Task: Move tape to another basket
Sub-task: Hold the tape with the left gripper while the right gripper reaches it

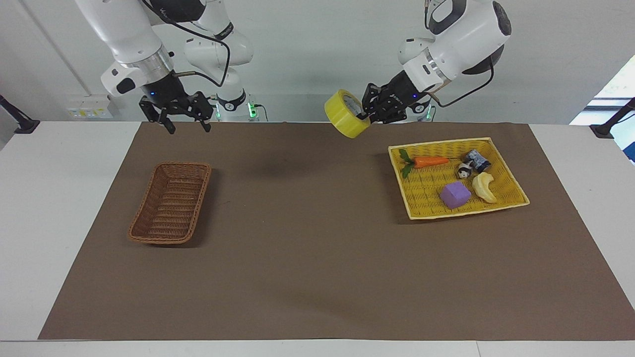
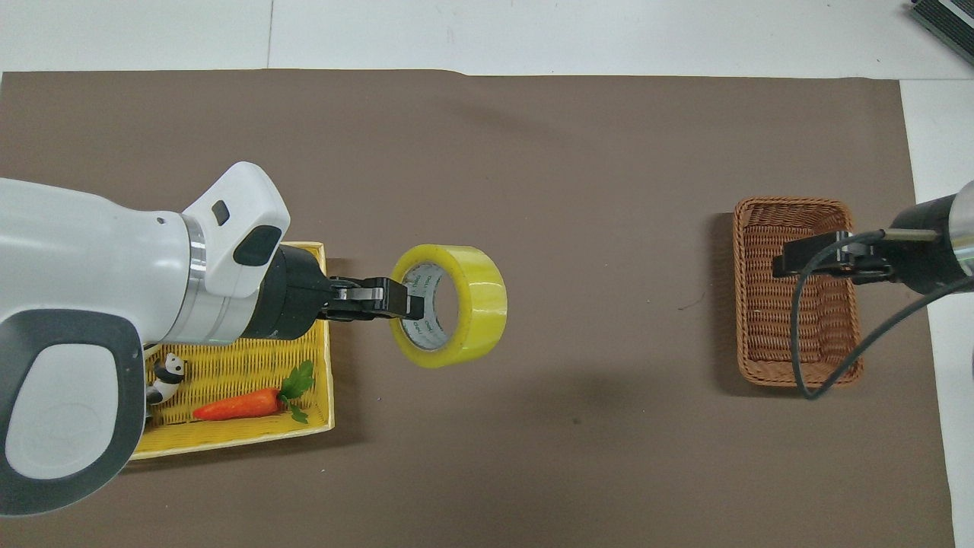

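Observation:
The yellow tape (image 1: 342, 116) hangs in the air over the brown mat, beside the yellow tray. My left gripper (image 1: 366, 116) is shut on the roll's wall, one finger inside the grey-white core. The roll also shows in the overhead view (image 2: 483, 301), with the left gripper (image 2: 411, 301) on it. The dark-brown wicker basket (image 1: 149, 201) stands empty toward the right arm's end of the table. My right gripper (image 1: 188, 126) is open and empty, raised. In the overhead view the right gripper (image 2: 806, 259) covers part of the basket (image 2: 791, 204).
The bright-yellow woven tray (image 1: 426, 191) holds a carrot (image 1: 430, 161), a purple cube (image 1: 455, 194), a panda figure (image 1: 465, 171), a small dark can (image 1: 478, 160) and a pale banana-shaped piece (image 1: 483, 187). A brown mat (image 1: 307, 238) covers the table.

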You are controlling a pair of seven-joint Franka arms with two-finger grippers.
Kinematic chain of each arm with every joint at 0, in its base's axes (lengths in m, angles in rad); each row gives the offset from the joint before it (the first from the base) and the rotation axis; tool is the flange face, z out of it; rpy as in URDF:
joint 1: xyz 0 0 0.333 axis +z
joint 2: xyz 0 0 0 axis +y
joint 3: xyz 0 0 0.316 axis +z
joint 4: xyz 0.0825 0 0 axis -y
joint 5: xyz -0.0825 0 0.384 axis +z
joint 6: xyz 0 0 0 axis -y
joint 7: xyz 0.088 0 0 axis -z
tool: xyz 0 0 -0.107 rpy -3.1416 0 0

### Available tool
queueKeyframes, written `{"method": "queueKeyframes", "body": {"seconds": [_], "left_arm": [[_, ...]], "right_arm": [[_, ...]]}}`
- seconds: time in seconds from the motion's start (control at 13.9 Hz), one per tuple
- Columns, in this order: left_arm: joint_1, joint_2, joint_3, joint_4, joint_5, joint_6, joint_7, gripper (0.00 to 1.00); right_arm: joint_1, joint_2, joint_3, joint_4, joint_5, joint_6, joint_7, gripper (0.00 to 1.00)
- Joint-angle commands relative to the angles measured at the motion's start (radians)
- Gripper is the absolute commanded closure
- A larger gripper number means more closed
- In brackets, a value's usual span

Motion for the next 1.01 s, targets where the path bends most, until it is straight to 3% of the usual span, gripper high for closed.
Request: {"method": "queueKeyframes", "body": {"seconds": [0.0, 0.5, 0.93], "left_arm": [[-0.015, -0.031, 0.012, -0.025, -0.029, 0.003, 0.015, 1.00], [-0.015, -0.033, 0.012, -0.027, -0.029, 0.000, 0.014, 1.00], [-0.016, -0.033, 0.012, -0.027, -0.028, -0.006, 0.014, 1.00]], "right_arm": [[0.005, 0.003, 0.000, -0.016, 0.135, 0.037, -0.010, 0.00], [0.034, 0.006, 0.001, -0.026, 0.537, 0.060, 0.001, 0.00], [0.163, -0.003, 0.001, -0.032, 0.626, 0.144, 0.072, 0.00]]}}
